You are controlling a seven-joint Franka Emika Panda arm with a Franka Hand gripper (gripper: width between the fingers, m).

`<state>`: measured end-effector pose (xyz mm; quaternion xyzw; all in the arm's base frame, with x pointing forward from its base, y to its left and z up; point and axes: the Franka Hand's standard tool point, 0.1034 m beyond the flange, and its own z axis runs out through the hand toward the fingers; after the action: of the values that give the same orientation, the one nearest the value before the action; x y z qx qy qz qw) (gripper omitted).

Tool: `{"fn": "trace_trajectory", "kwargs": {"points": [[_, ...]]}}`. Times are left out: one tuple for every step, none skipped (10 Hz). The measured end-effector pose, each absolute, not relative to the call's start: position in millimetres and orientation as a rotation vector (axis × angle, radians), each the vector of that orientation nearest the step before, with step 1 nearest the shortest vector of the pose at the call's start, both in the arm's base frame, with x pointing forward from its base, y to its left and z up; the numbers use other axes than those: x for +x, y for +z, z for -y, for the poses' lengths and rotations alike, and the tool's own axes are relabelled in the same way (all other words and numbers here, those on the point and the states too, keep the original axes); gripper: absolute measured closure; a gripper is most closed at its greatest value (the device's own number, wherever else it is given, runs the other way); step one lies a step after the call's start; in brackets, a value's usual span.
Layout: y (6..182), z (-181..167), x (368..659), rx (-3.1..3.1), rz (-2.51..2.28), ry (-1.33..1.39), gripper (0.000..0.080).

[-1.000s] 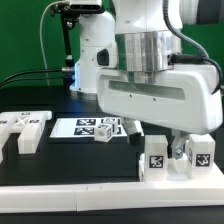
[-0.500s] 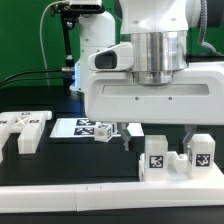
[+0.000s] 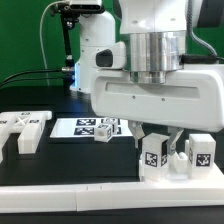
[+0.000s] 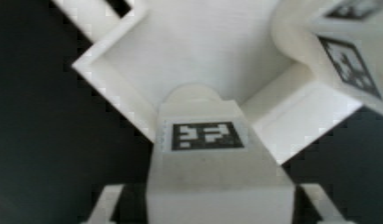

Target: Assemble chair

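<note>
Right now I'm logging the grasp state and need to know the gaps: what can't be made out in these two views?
- End effector: its fingers are cut by the wrist view's edge but show below the arm's housing in the exterior view; whether they are closed on the tagged part is unclear.
- Tagged white part: the wrist view is blurred, so its full shape is unclear.
- White parts: cut off by the exterior view's left edge.

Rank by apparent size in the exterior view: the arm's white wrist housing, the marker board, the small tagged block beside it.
1. Arm's white wrist housing, though nearness to the camera inflates it.
2. Marker board.
3. Small tagged block.
</note>
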<state>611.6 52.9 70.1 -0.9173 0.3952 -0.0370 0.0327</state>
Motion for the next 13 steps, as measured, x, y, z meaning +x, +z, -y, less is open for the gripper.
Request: {"fn": "trace_trajectory", "kwargs": {"points": [[69.8, -52.9, 611.5, -2.757, -1.354, -0.108, 0.0514], [70.2, -52.3, 610.7, -2.61, -1.617, -0.086, 0.0514], [71.6, -51.7, 611.6, -2.432, -1.854, -0.047, 0.0514], [71.9, -51.7, 611.3, -2.24, -2.065, -0.018, 0.0514], [72.2, -51.3, 611.6, -2.102, -2.192, 0.009, 0.0514], [71.3, -50.2, 610.2, -1.953, -2.316, 0.047, 0.0514], [68.5, -47.3, 606.3, -1.89, -2.39, 0.063, 0.0514], [68.6, -46.6, 605.2, -1.854, -2.425, 0.062, 0.0514], [68.5, -45.7, 604.2, -1.858, -2.428, 0.065, 0.051], [67.5, -46.0, 604.0, -1.86, -2.427, 0.065, 0.051], [67.1, -46.1, 603.9, -1.86, -2.428, 0.065, 0.0295], [68.4, -46.6, 604.2, -1.874, -2.415, 0.063, 0.0295], [76.4, -50.9, 604.0, -1.908, -2.373, 0.06, 0.0181]]}}
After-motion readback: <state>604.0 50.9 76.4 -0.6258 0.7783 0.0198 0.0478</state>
